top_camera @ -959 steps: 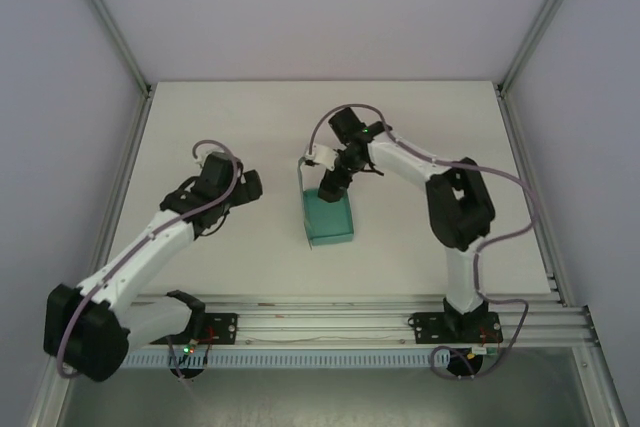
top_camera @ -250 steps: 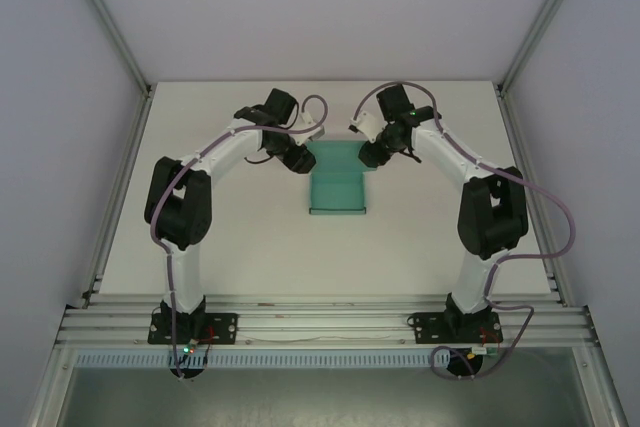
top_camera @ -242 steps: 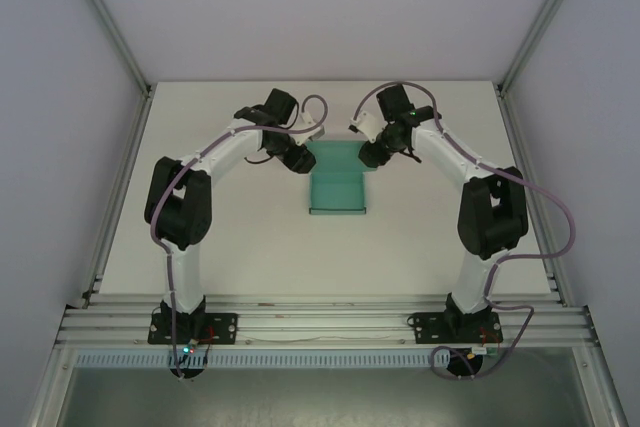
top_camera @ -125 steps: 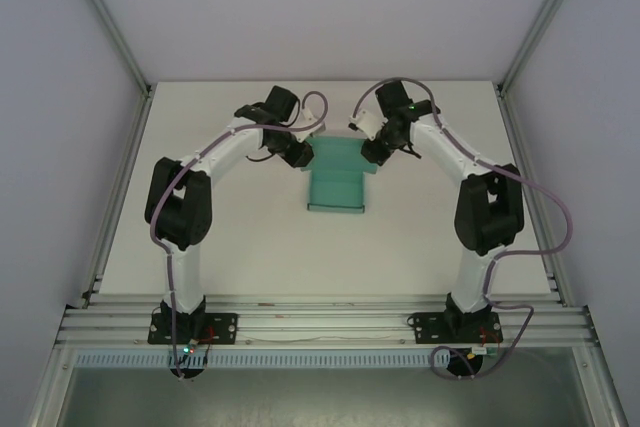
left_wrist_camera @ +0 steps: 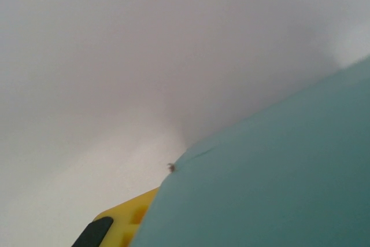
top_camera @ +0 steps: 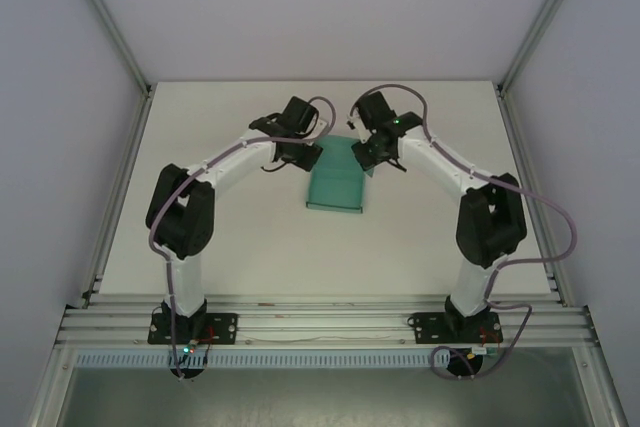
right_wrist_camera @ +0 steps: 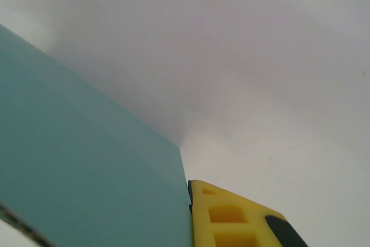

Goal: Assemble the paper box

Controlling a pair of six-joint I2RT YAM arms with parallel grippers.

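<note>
My two arms reach out over the white desk (top_camera: 220, 237) and meet at the far end of the paper box (top_camera: 335, 189), a teal-green piece of thin card lying near the middle of the desk, a little toward the far side. My left end effector (top_camera: 306, 155) sits at its far left corner and my right end effector (top_camera: 366, 157) at its far right corner. Both are pressed together, each pinching the card. From above, the near part of the card lies on the desk, with a faint crease across it. In my left wrist view the paper box (left_wrist_camera: 277, 189) covers the lower right, with a yellow finger (left_wrist_camera: 130, 221) just beside its edge. In my right wrist view the paper box (right_wrist_camera: 75, 177) covers the lower left, its edge touching a yellow finger (right_wrist_camera: 231, 221).
</note>
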